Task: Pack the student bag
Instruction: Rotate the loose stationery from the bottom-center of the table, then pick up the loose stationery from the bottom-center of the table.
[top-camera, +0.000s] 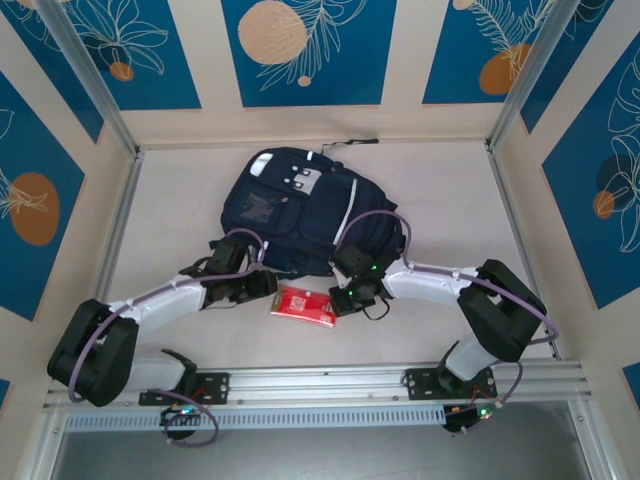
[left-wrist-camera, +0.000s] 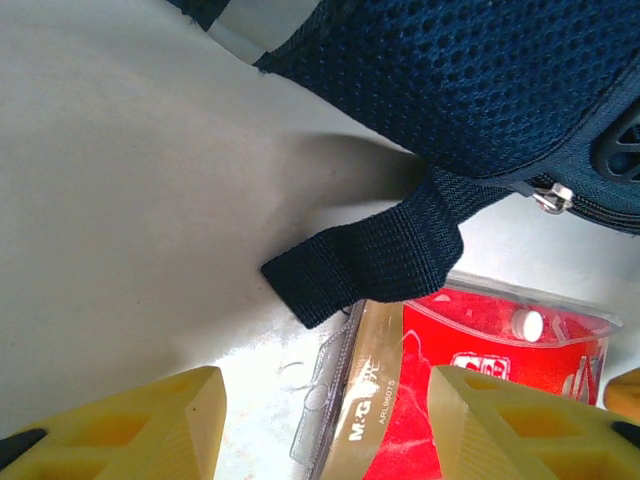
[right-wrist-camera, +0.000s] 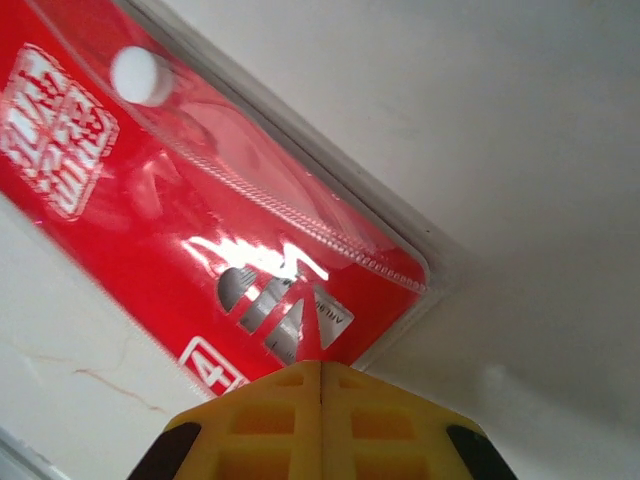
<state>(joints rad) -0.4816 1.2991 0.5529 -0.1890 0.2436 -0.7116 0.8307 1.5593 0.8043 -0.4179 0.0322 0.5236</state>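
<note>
- The bag (top-camera: 290, 205) lies flat on the table (top-camera: 440, 200), front pocket up, at twelve o'clock from both arms. It is the biggest thing out there.
- A red packet (top-camera: 303, 305) sits just off the bag's near edge, at six o'clock from it. That looks like the item to go in.
- The left claw (left-wrist-camera: 327, 400) is at nine o'clock of the packet. Its jaws stand about halfway apart, with nothing between them.
- The right claw (right-wrist-camera: 320, 372) is at three o'clock of the packet, jaws pressed fully together and tips right at the packet's clear rim. I cannot tell whether they have pinched that rim or only touch it.
- The packet is thin, flat and glossy, so I judge it slippery. The pick needs an edge, not a grab from above.
- One way to do it well is for the shut right claw to pin or nudge its end, so the left can straddle the other end and close low on the rim.
- The strap (left-wrist-camera: 365, 262) is a snag risk. Its loose end lies against the packet at the twelve o'clock side, so the left fingers (left-wrist-camera: 150, 425) should close on the plastic alone.
- The zip pull (left-wrist-camera: 550, 198) sits on the bag's near side, and the zip looks closed there. The bag probably needs opening before the packet can go in.
</note>
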